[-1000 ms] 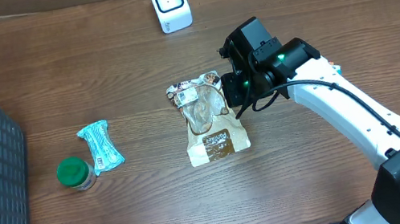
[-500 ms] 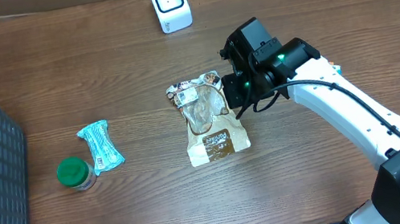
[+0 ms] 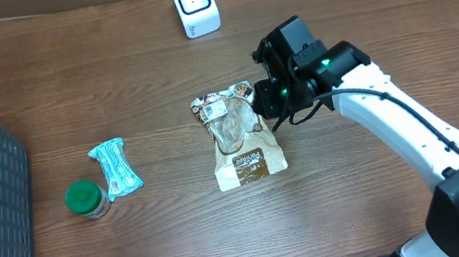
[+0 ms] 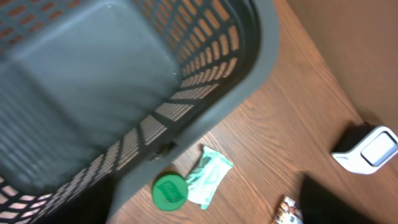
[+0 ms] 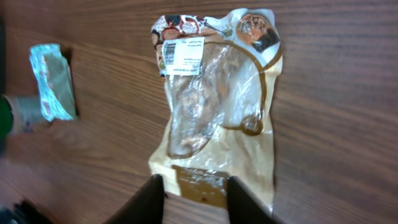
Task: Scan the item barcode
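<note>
Near-left: green-lidded jar (image 3: pixel 84 198) touching the teal packet (image 3: pixel 115 167). Mid-table, the snack bag (image 3: pixel 240 136) lies flat, barcode label (image 5: pixel 183 57) up. Your right gripper (image 5: pixel 194 185) is at its right side, fingers apart, clamping nothing. The scanner (image 3: pixel 194 5) is at the far edge. Your left gripper (image 4: pixel 216 208) is over the basket (image 4: pixel 252 62), fingers apart, empty.

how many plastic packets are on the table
2. A brown food pouch lies mid-table; a teal packet lies further left, beside the green-lidded jar. The visible part of the basket holds none, though some of it is out of view.
</note>
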Controlling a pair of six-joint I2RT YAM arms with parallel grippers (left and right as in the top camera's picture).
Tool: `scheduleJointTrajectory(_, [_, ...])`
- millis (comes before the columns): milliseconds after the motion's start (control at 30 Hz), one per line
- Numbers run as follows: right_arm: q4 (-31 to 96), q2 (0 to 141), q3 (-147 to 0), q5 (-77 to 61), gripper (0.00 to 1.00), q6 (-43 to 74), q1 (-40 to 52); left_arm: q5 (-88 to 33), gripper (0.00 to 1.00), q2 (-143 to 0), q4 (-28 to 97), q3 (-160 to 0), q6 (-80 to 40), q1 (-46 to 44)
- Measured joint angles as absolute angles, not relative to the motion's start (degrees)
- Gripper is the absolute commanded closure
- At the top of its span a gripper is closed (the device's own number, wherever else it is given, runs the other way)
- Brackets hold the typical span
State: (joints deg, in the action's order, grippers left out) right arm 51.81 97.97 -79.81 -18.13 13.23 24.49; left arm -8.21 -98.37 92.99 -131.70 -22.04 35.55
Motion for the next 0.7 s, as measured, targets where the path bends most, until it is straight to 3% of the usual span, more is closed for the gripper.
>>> scheduleJointTrajectory(100, [51.5, 100.8, -79.8, -20.7, 0.35, 12.3, 22.6, -10.9, 0.63, -98.4, 93.3, -131.7, -20.3, 34.2])
scheduleJointTrajectory(300, [52.6, 106.4, -79.8, -26.5, 0.36, 10.4, 17.3, -12.9, 0.96, -99.6, 94.8, -131.5, -17.0, 25.0])
scheduleJointTrajectory(500, [54.0, 106.9, -79.8, -28.5, 0.37, 8.9, 12.8, -13.7, 0.96, -100.0, 92.3, -125.8, -16.0, 10.9])
scheduleJointTrajectory(700, [56.5, 106.9, -79.8, -29.3, 0.36, 7.6, 12.5, -14.2, 0.96, -100.4, 79.2, -111.1, -15.9, -2.7])
